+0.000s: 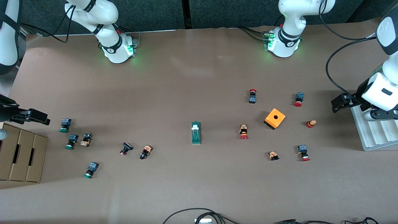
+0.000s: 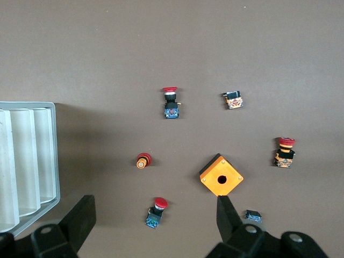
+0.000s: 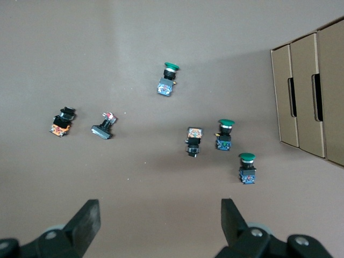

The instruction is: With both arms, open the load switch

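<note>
Load switch [image 1: 196,133] lying untouched mid-surface. Left gripper [image 1: 340,102] beside the white tray [image 1: 373,133], fingers spread, empty. Right gripper [image 1: 35,116] above the cardboard boxes [image 1: 21,155], fingers likewise apart.

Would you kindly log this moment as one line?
load switch: untouched, mid-table | left gripper: open, beside tray | right gripper: open, above cardboard boxes

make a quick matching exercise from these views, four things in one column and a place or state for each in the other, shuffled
1. load switch
2. orange box
3. left gripper
4. right gripper

a. open, above the cardboard boxes
b. open, beside the white rack
c. flat on the table's middle, untouched
d. among the red push buttons

Pairs: 1-c, 2-d, 3-b, 4-a
</note>
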Controlling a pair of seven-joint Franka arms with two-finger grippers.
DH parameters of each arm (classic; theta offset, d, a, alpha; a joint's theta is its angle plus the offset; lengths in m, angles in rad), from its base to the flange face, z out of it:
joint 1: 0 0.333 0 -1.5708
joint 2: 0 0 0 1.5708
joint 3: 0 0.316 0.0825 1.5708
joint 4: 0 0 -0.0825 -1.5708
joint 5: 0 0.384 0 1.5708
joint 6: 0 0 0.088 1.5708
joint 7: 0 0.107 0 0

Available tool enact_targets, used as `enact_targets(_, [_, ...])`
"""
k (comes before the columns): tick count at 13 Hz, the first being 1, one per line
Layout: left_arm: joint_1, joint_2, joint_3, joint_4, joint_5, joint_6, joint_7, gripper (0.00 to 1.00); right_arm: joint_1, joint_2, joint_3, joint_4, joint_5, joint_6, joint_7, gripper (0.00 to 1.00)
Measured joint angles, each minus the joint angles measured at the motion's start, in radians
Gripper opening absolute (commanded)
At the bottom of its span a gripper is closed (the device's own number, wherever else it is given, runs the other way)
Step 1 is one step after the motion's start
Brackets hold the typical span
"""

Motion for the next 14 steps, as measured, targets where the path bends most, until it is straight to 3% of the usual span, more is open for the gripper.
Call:
enact_targets(4, [0.0,0.0,-0.001,0.0,0.0,0.001,0.0,0.99,0.039,-0.009,-0.002,0.0,0.0,0.0,0.0,1.0])
enact_targets(7, [0.0,0.0,-0.001,0.0,0.0,0.001,0.0,0.99,0.135,-0.028,-0.07,0.0,0.0,-0.002,0.003,1.0])
enact_targets(14, [-0.001,0.0,-0.002,0.0,-0.001,0.001,-0.017,0.99,0.141,-0.046,-0.085,-0.007,0.0,-0.014,0.002,1.0])
